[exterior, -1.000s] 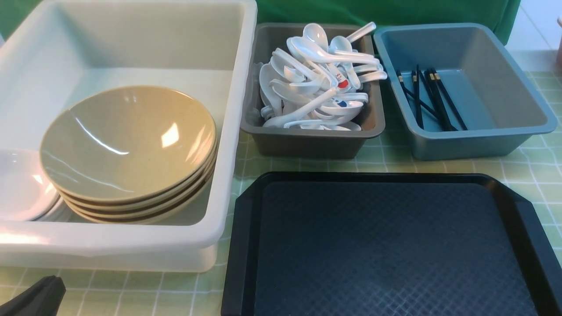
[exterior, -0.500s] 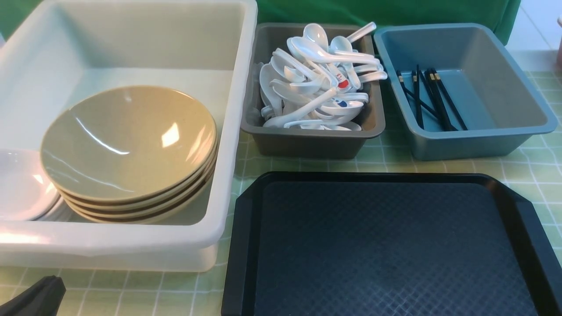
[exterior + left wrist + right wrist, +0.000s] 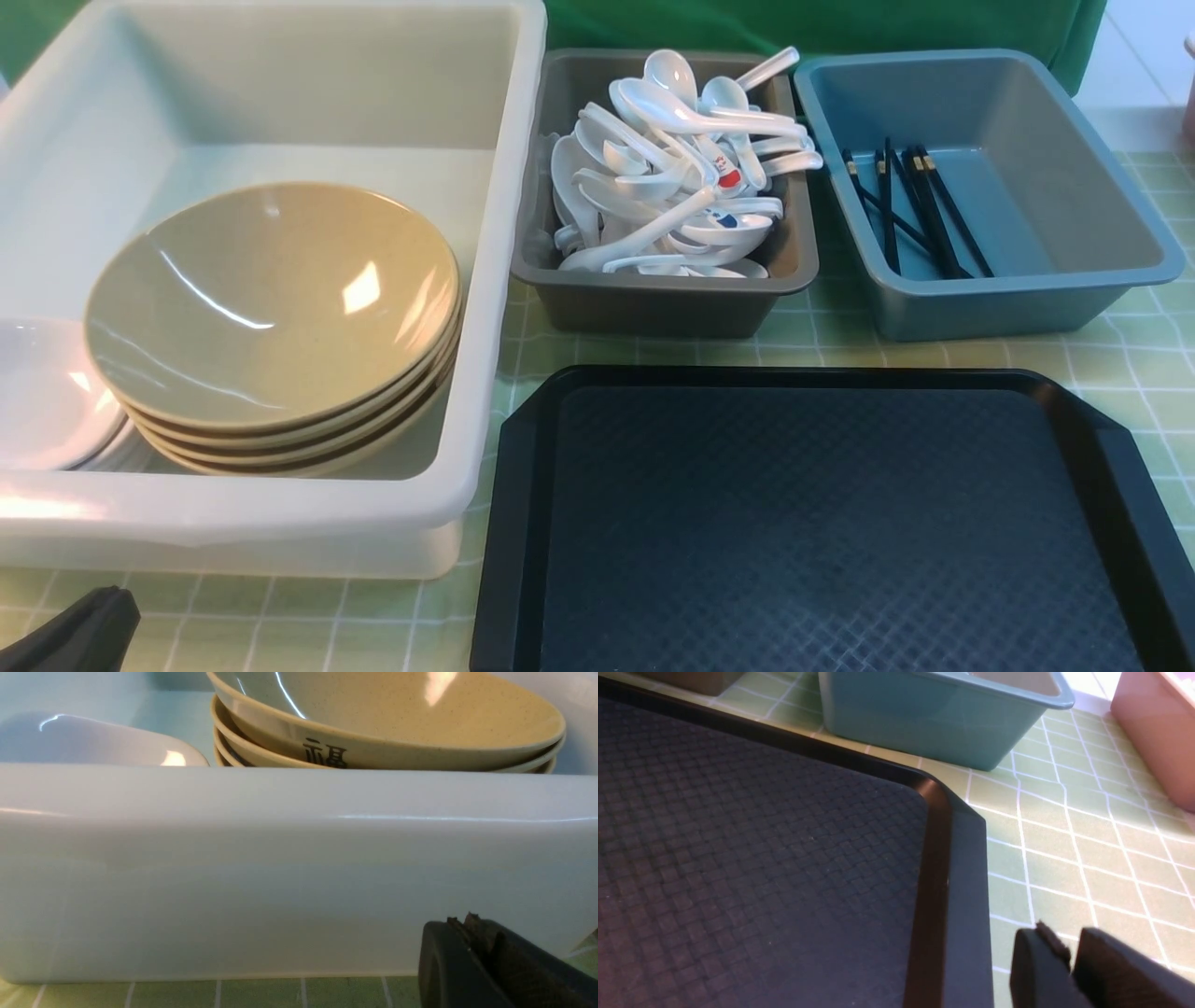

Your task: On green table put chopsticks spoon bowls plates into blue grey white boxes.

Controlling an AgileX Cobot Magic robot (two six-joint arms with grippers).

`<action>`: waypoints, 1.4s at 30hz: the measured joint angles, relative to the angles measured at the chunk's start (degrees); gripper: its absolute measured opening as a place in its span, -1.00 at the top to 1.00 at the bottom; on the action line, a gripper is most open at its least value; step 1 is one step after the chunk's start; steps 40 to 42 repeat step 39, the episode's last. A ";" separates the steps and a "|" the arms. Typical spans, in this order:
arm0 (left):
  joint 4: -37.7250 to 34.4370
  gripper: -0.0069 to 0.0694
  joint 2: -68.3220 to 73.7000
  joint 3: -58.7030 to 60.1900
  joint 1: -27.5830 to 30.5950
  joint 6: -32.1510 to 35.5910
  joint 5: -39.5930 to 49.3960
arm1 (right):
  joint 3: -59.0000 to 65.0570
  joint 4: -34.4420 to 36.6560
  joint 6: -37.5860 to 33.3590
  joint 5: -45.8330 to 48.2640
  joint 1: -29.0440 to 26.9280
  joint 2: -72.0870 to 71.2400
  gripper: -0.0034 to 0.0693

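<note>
Nothing has shifted against the two earlier front views; every item and the visible gripper tip sit as they did a second ago.

Largest first. The green table [image 3: 1130, 359] carries all items. The white box [image 3: 280, 513] fills the left side, its near wall standing tall just ahead of the left gripper [image 3: 472, 933], whose fingers appear pressed together and empty. Inside, the bowls [image 3: 271, 299] are nested in one stack against the box's right wall, with the plates [image 3: 47, 392] stacked touching them on the left; nesting likely saves floor room, and the far half of the box remains unoccupied.

The black tray [image 3: 831, 523] lies bare at front centre, close beside the white box, its rim running just short of the grey and blue boxes. A strip of cloth separates them.

The blue box [image 3: 1027, 308] holds the chopsticks [image 3: 920, 210], laid lengthwise toward its left wall. The grey box [image 3: 653, 308] holds each spoon [image 3: 672, 177] heaped above the rim, some handles overhanging; any pass close overhead risks dislodging them.

The right gripper [image 3: 1069, 961] hangs well above the cloth just off the tray's right edge, fingers close together with nothing between them.

Judgement: sorting looks complete, both arms parked clear.
</note>
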 joint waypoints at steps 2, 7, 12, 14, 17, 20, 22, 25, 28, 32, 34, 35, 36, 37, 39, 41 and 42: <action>0.00 0.82 0.00 0.02 0.00 0.00 0.00 | 0.00 0.00 0.00 0.00 0.00 0.00 0.55; 0.00 0.82 0.00 0.02 0.00 0.00 0.00 | 0.03 0.00 0.00 0.00 0.00 0.00 0.55; 0.00 0.82 0.00 0.02 0.00 0.00 0.00 | 0.03 0.00 -0.06 0.00 0.00 0.00 0.54; 0.00 0.82 0.00 0.02 0.00 0.00 0.00 | 0.03 0.00 -0.06 0.00 0.00 0.00 0.54; 0.00 0.82 0.00 0.02 0.00 0.00 0.00 | 0.03 0.00 -0.06 0.00 0.00 0.00 0.54; 0.00 0.82 0.00 0.02 0.00 0.00 0.00 | 0.03 0.00 -0.06 0.00 0.00 0.00 0.53; 0.00 0.82 0.00 0.02 0.00 0.00 0.00 | 0.03 0.00 -0.06 0.00 0.00 0.00 0.52; 0.00 0.82 0.00 0.02 0.00 0.00 0.00 | 0.03 0.00 -0.17 0.00 0.00 0.00 0.51; 0.00 0.82 0.00 0.02 0.00 0.00 0.00 | 0.03 0.00 -0.16 0.00 0.00 0.00 0.51; 0.00 0.82 0.00 0.02 0.00 0.00 0.00 | 0.03 0.00 -0.19 0.00 0.00 0.00 0.50; 0.00 0.82 0.00 0.02 0.00 0.00 0.00 | 0.03 0.00 -0.19 0.00 0.00 0.00 0.49; 0.00 0.82 0.00 0.02 0.00 0.00 0.00 | 0.03 0.00 -0.19 0.00 0.00 0.00 0.49; 0.00 0.82 0.00 0.02 0.00 0.00 0.00 | 0.03 0.00 -0.19 0.00 0.00 0.00 0.49; 0.00 0.82 0.00 0.02 0.00 0.00 0.00 | 0.03 0.00 -0.19 0.00 0.00 0.00 0.49; 0.00 0.82 0.00 0.02 0.00 0.00 0.00 | 0.03 0.00 -0.19 0.00 0.00 0.00 0.49; 0.00 0.82 0.00 0.02 0.00 0.00 0.00 | 0.03 0.00 -0.19 0.00 0.00 0.00 0.49; 0.00 0.82 0.00 0.02 0.00 0.00 0.00 | 0.03 0.00 -0.19 0.00 0.00 0.00 0.49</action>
